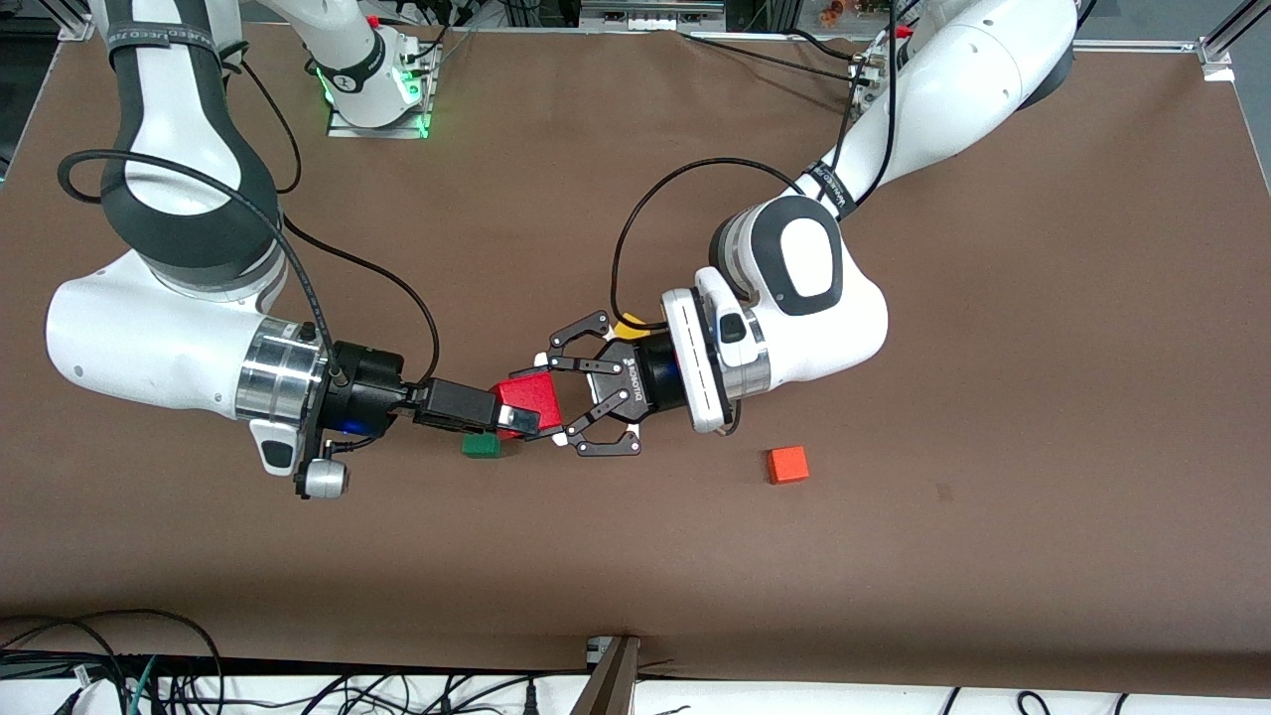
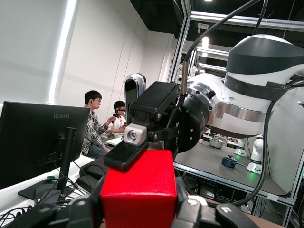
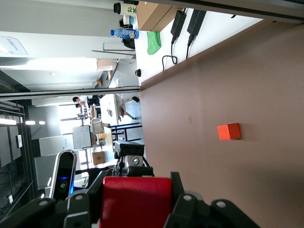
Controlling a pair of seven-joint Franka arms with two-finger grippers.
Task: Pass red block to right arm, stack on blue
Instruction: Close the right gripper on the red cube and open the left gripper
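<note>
You had the brown table (image 1: pixel 993 298) spread wide under both arms, with most of its top bare. Your right arm (image 1: pixel 179 328) came from its base, bent low and reached in toward the middle of the table. Your left arm (image 1: pixel 824 308) reached in from its own end to meet it, so the two wrists faced each other head-on over the middle. The right gripper (image 1: pixel 526 412) hung over the table there and was pinching the red block (image 1: pixel 534 395). In the left wrist view, one of its slim black fingers (image 2: pixel 124 154) lay flat on the block's top face. The left gripper (image 1: pixel 556 399) hung just beside it over the same spot, with its black linkage claw set around the end of the block that faced it. That claw gripped the block too. The red block was up in the air between the two grippers and clear of the table. A green cube (image 1: pixel 482 447) sat on the table just beside the right gripper, partly hidden under it. An orange cube (image 1: pixel 787 464) lay alone on the table, toward the left arm's end and nearer the front camera than the green cube. A small yellow piece (image 1: pixel 631 326) showed past the left gripper, farther from the front camera than the orange cube and mostly hidden.
</note>
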